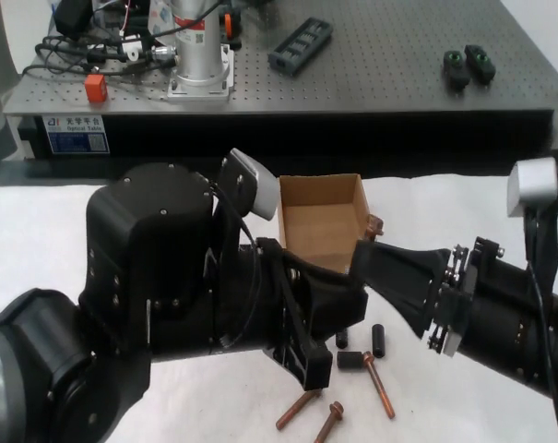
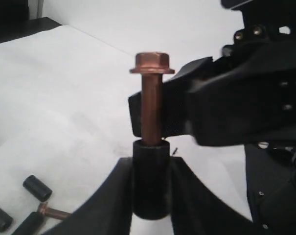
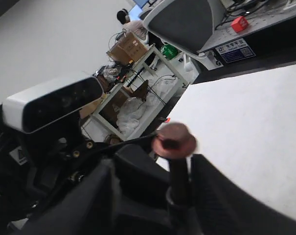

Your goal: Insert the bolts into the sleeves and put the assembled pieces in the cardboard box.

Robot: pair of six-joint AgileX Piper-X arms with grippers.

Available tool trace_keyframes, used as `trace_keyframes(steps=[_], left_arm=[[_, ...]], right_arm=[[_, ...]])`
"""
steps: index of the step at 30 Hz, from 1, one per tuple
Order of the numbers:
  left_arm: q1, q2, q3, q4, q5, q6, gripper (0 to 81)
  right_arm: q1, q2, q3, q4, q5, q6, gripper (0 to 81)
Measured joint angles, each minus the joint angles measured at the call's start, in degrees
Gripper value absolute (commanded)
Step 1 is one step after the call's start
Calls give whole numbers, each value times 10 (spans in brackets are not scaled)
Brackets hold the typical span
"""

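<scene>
"Meeting over the white bench [image 1: 39, 240], both arms work close in front of the box [image 1: 320, 221]. Why there?"

"Probably so the finished piece has only a short way to travel. The box stands with its open side up, ready to take it."

"What is the left claw [image 2: 150, 169] doing?"

"It is closed on the sleeve [image 2: 150, 196], gripping it low and upright. That turns the bore upward and leaves its mouth free."

"And the right claw [image 3: 179, 183]?"

"It is open and has let go of the bolt [image 2: 151, 98], which stands head up. The tip sits well down inside the sleeve and only part of the shank is bare. I judge the insertion done."

"What needs care?"

"The shank must stay in the bore on the way to the box. The right claw no longer grips the shank, so the left claw alone holds the piece."

"The rest?"

"A few loose bolts [image 1: 382, 386] and loose sleeves [image 1: 378, 340] lie on the bench beside the arms, seemingly for later rounds."
</scene>
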Motion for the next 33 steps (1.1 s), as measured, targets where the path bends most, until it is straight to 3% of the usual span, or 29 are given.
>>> trace_keyframes(steps=[8,15,18,23,29,33], left_arm=[[0,0,0,-40,-72,9,7],[12,7,-18,-66,-147,-2,7],[37,43,-103,16,-190,-14,7],[85,254,-312,215,-214,-19,7],[87,441,-638,489,-216,-11,7],[84,520,-731,542,-205,-10,7]], right_arm=[[-31,-56,0,95,-15,-3,444],[-62,-164,0,354,-15,-18,368],[-62,-227,0,466,-15,-34,358],[-62,-316,0,628,-4,-40,358],[-62,-376,0,785,8,-21,358],[-62,-379,0,793,22,-18,358]])
